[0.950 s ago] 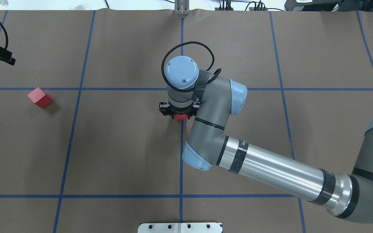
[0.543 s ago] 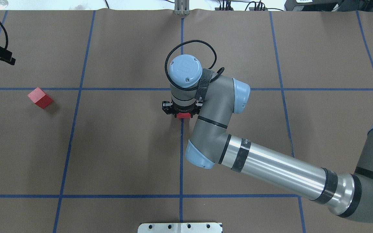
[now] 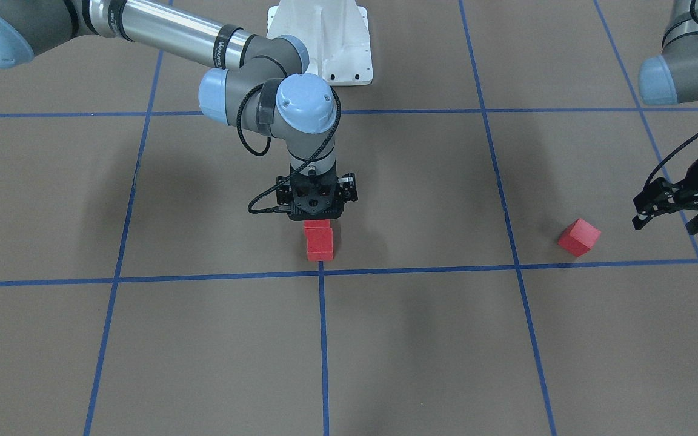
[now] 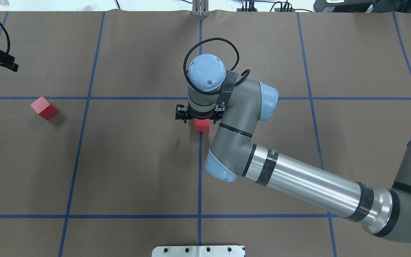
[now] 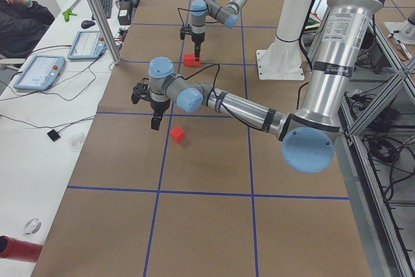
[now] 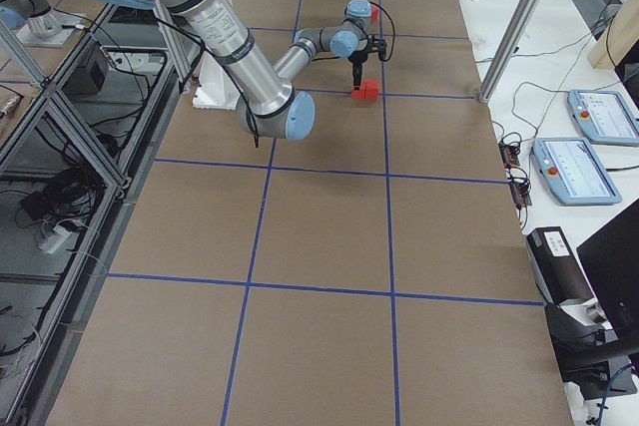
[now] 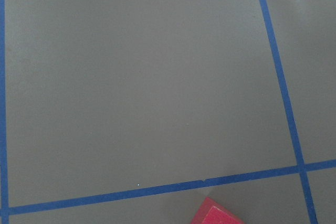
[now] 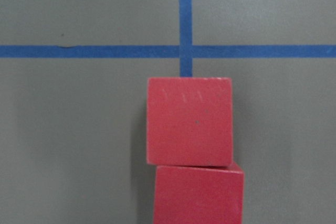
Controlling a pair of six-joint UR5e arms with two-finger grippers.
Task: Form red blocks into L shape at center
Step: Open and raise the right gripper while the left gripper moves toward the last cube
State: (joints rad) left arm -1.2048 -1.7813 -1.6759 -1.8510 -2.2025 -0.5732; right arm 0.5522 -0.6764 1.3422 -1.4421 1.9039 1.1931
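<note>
Touching red blocks (image 8: 189, 121) at center crossing (image 8: 185, 51), third block (image 3: 578, 237) well apart.

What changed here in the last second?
The right gripper shifted away from the robot's base, apparently lifting, so more of the red block beneath it at the center now shows. That block looks slightly shifted. The lone red block and the left gripper stayed about where they were.

red blocks (image 8: 189, 121): matte, speckled | floor (image 3: 422, 339): matte paper | right arm tube (image 4: 305, 182): glossy metal
</note>
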